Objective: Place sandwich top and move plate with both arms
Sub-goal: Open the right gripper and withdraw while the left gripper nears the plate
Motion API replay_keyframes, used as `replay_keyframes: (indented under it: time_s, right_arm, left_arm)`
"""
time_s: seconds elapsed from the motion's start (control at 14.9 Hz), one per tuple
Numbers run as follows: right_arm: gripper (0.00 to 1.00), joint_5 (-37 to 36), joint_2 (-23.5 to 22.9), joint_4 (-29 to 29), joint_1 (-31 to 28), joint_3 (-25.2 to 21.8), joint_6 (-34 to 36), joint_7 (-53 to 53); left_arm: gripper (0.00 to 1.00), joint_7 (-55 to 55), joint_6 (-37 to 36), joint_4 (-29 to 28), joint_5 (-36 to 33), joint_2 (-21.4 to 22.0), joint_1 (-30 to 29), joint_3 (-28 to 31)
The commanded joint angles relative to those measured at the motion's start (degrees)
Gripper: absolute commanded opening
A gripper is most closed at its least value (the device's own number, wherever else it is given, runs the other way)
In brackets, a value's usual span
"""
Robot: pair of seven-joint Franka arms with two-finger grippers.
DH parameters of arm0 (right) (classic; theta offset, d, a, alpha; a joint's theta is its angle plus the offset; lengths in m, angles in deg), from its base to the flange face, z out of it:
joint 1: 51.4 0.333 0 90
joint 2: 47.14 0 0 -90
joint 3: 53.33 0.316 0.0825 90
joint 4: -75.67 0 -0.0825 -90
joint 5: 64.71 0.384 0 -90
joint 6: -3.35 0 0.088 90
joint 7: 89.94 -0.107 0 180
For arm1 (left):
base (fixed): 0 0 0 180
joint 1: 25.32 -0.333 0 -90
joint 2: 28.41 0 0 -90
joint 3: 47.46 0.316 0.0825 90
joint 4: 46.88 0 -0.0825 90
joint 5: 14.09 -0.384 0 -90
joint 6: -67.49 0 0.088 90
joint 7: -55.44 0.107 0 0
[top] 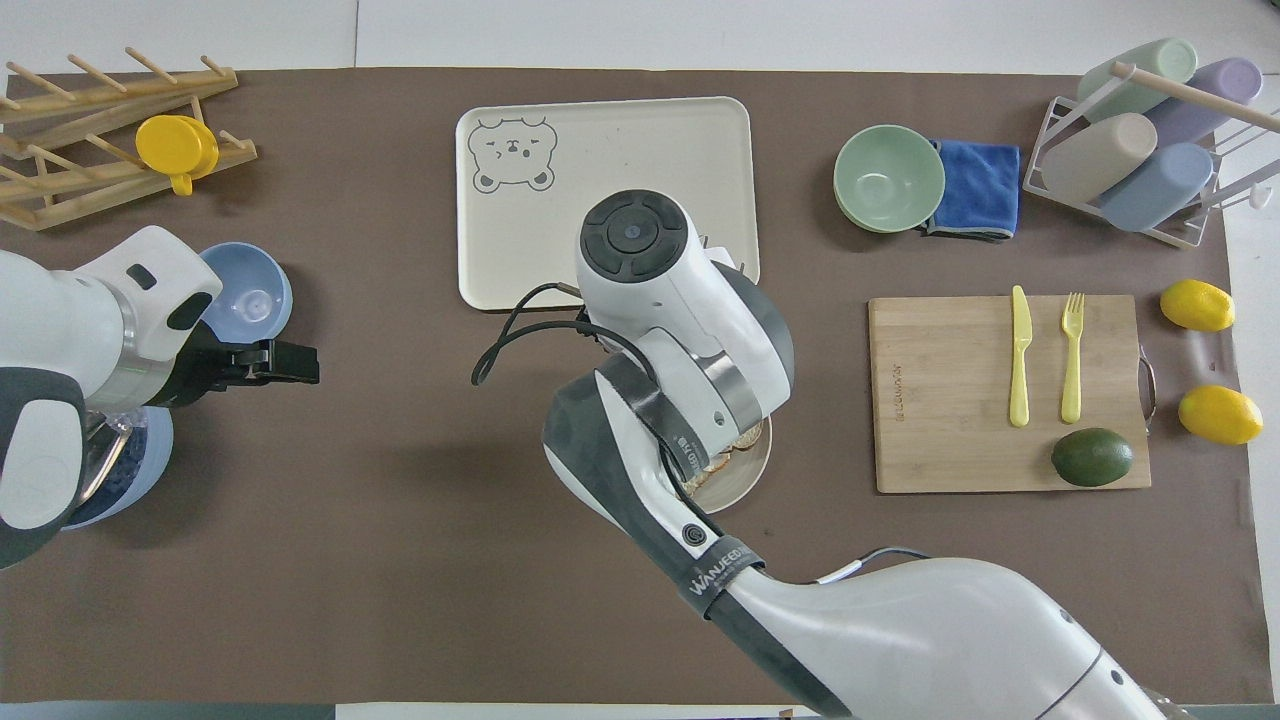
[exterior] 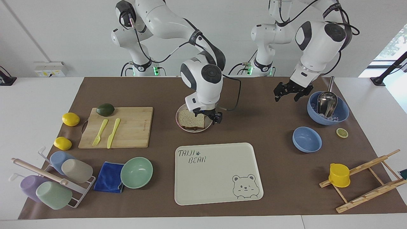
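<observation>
**A:** Where do things stand with the bread?

**B:** The sandwich top [exterior: 191, 118] lies flat on the stack on the plate [exterior: 180, 112], which sits mid-surface, nearer to the robots than the bear-print tray [exterior: 219, 178]. My right tool [exterior: 210, 115] hangs well above the plate's rim at the edge toward the left arm's end, fingers spread, pinching nothing. My left tool [exterior: 288, 93] is up over bare surface beside the blue bowl with the scoop [exterior: 327, 108], also spread and empty.

**A:** How do you expect the plate to handle?

**B:** Light and stiff, I'd judge, with a shallow rim that gives little to bite on and is probably smooth. The bread is soft and loose, so any tilt could slide the slice off. I'd take the rim at two opposite edges, one tool each, and keep the plate level.

**A:** What can't you make out?

**B:** Quite a bit. From overhead my right arm covers most of the plate [top: 745, 478]; only a sliver of rim and crust shows, and my right tool is hidden there altogether. What lies under the top slice shows only as a dark edge in the facing view, so I can't say how squarely the slices line up.
</observation>
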Motion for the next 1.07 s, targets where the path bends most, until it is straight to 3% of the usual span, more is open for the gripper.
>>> replay_keyframes:
  time_s: [0.0, 0.33, 0.6, 0.87, 1.0]
  right_arm:
    - [1.00, 1.1, 5.0, -1.4, -7.2, 0.5, 2.6, 10.8]
    - [1.00, 1.2, 12.9, -1.3, -21.4, 0.5, 16.8, 34.9]
    - [1.00, 1.0, 20.3, -2.5, -27.0, 0.2, 26.7, 43.9]
    - [1.00, 1.0, 27.6, -8.9, -30.7, 0.2, 27.4, 48.5]
    - [1.00, 0.4, 28.0, -10.0, -30.7, 0.2, 26.1, 48.9]
  left_arm:
    - [1.00, 0.8, 3.6, -3.4, 3.0, 1.0, 1.5, 0.7]
    - [1.00, 0.6, 7.5, -3.7, 8.1, -1.8, 4.5, 0.7]
    - [1.00, -4.2, 14.7, -3.7, 10.5, -5.9, 10.2, 0.8]
    - [1.00, -11.8, 26.1, -3.6, 11.4, -12.1, 17.8, 0.8]
    - [1.00, -12.0, 28.6, -3.5, 11.4, -14.3, 19.7, 0.7]
